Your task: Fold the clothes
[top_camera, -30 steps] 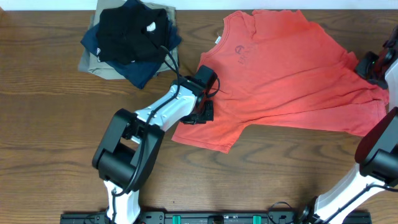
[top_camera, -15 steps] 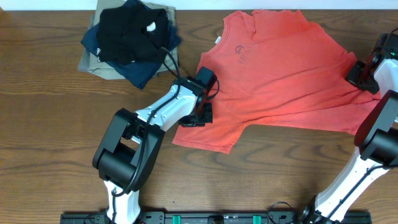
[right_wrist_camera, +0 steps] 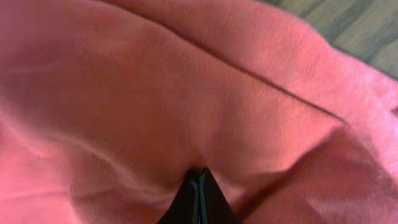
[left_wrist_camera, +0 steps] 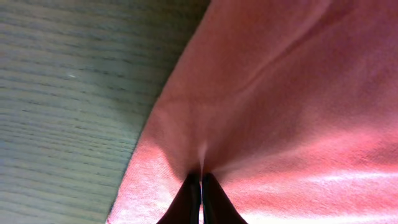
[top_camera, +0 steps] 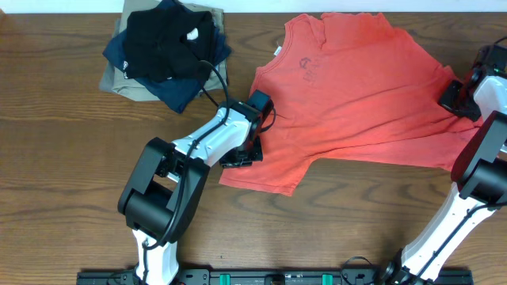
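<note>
Left tool shifted leftward, shut and empty, touching red shirt; right tool clamps opposite edge.

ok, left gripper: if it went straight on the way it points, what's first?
The red shirt: the left gripper is shut and empty, touching it near its edge, and as far as the wrist view shows, only more shirt lies ahead.

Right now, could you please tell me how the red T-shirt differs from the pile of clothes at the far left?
The red T-shirt lies spread out, one garment; the pile stacks several, black over navy over tan. The left gripper only touches the T-shirt and the right gripper has jaws shut on it; neither grips the pile. Both rest on the wooden table.
</note>
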